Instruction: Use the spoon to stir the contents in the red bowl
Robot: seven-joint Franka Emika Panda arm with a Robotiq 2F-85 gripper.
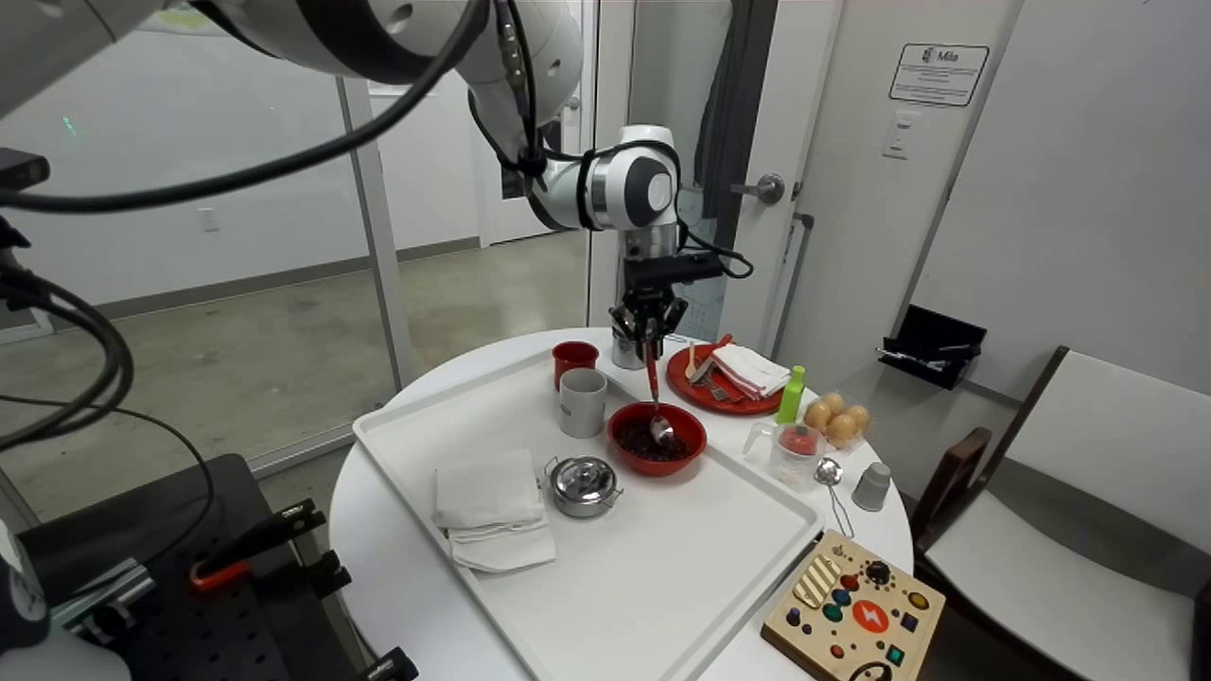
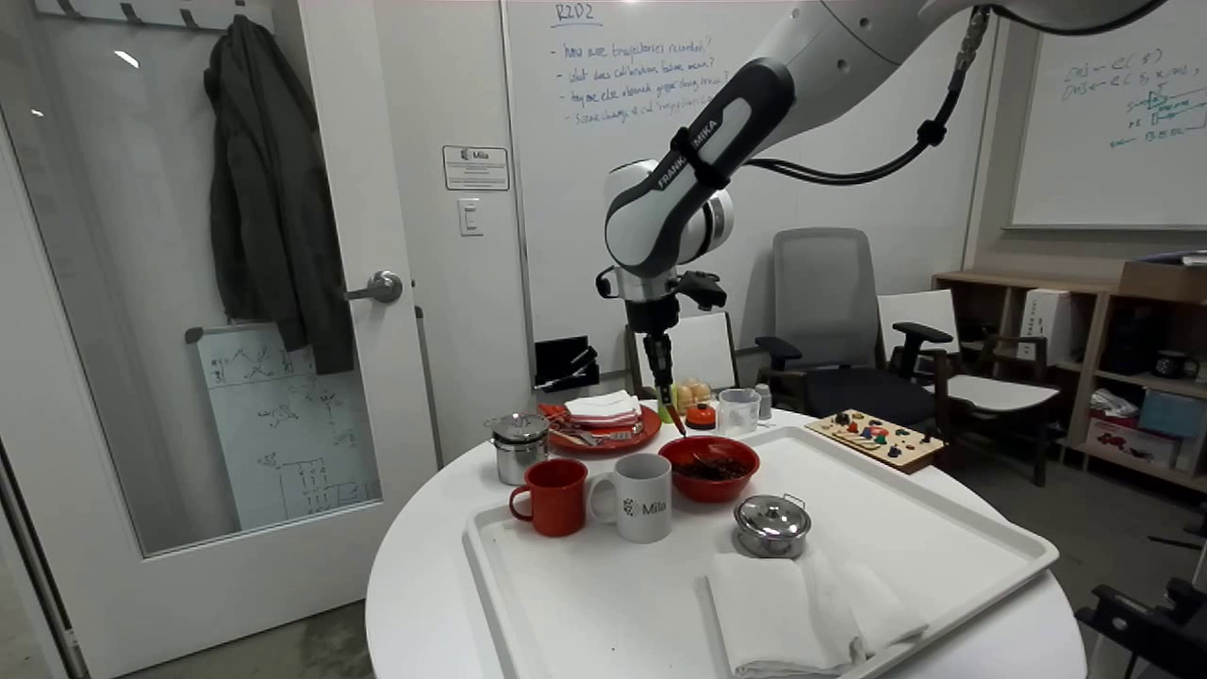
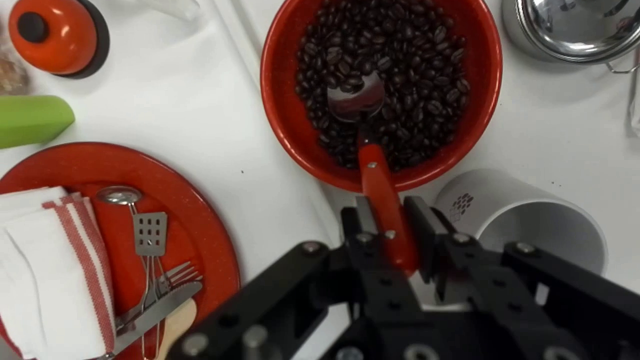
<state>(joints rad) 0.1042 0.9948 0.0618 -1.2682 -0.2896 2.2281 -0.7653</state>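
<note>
While the gripper [image 3: 392, 220] clasps the spoon [image 3: 376, 170] by its red handle, the head sits among dark beans [image 3: 425, 85] in the red bowl [image 3: 280, 100]. A grey mug [image 1: 581, 411] and lidded steel pot [image 1: 582, 492] stand just beside it; a red plate [image 3: 200, 225] of utensils [image 3: 172, 302] lies near.

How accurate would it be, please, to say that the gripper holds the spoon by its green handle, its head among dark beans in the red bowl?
Green is wrong: the wrist view shows the gripper holding the spoon by its red handle, its head among dark beans in the red bowl.
</note>
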